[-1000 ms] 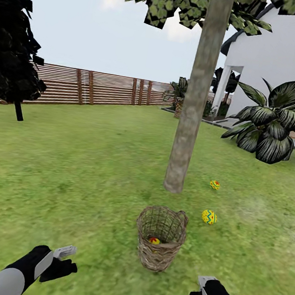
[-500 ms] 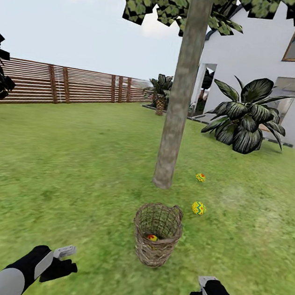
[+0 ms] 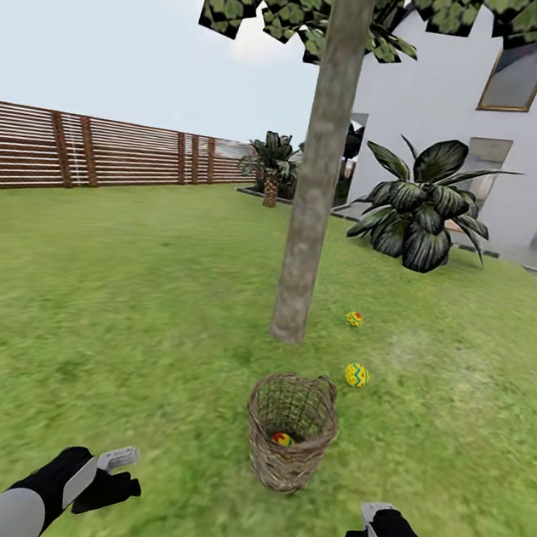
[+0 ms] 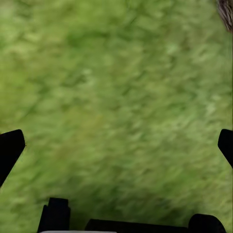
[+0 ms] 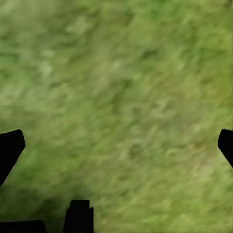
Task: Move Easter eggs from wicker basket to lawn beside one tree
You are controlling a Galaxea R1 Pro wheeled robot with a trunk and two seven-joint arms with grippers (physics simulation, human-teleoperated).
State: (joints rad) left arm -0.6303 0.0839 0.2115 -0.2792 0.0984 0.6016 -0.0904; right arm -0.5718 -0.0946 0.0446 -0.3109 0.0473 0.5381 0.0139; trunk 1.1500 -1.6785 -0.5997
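Note:
The wicker basket (image 3: 289, 444) stands upright on the lawn (image 3: 124, 316) just in front of me. One Easter egg (image 3: 282, 438) lies at its bottom. Two more eggs rest on the grass to the right of the tree (image 3: 316, 181), one near (image 3: 357, 375) and one farther (image 3: 354, 318). My left gripper (image 3: 118, 477) hovers low at the basket's left, and my right gripper (image 3: 360, 532) at its right. Both wrist views show the fingers (image 4: 9, 150) (image 5: 9, 150) spread wide over bare grass, holding nothing. A corner of the basket (image 4: 225, 12) shows in the left wrist view.
A white house (image 3: 511, 141) with a large dark-leaved plant (image 3: 419, 209) stands at the back right. A brown slat fence (image 3: 105, 154) runs along the back left, with a short palm (image 3: 273, 166) near its end. Open grass stretches to both sides.
The whole view has swung right: the dark tree left the picture and more of the house shows. The arms and eggs keep their places relative to the basket.

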